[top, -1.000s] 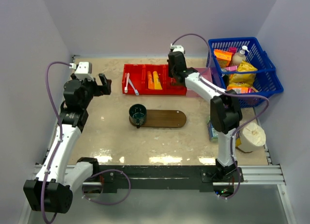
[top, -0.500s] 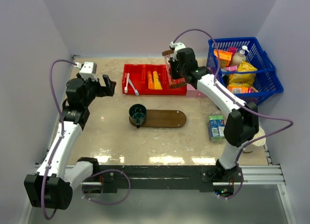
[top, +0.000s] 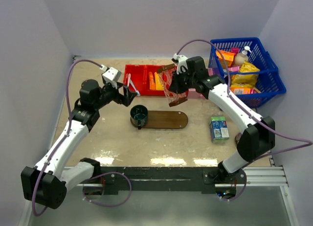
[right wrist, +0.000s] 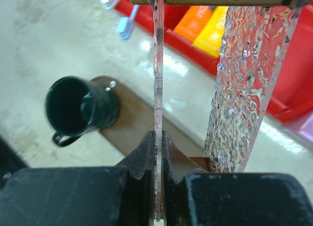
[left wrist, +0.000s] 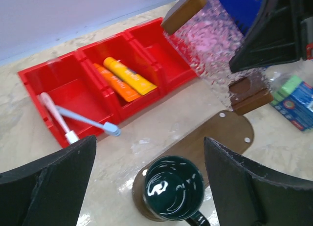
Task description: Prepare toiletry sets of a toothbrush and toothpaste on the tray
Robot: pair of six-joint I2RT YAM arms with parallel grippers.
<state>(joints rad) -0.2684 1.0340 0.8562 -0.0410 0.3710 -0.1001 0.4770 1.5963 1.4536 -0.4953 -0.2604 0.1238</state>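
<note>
Right claw is clenched tight on a see-through holder. From the wrist view the fingers pinch one thin clear wall edge-on. A second, bumpy clear wall sits just beside it, and a wooden bar joins the two at the far end. The holder hangs tilted in the air, up off the counter, over the right end of the red bin and just behind the tray.

Over on the other side, the left claw is released, jaws spread wide with nothing between them. It hovers high by the front of the bin's left end, just left of the dark green mug.

Now the goods. Both toothbrushes are in the bin's left compartment, lying crossed. One is white, the other looks pale blue, and the blue one's head pokes out over the front wall. The toothpaste tubes lie side by side in the middle compartment, deep orange on the left and the yellower one touching it on the right.

The tray lies flat on the counter in front of the bin, a dark wooden oval with pale dots near its ends. The mug stands upright on its left end.

To the right of the tray, apart from it, a green-and-blue box lies on the counter. The blue basket sits in the far right corner, packed with packets and a bottle.
</note>
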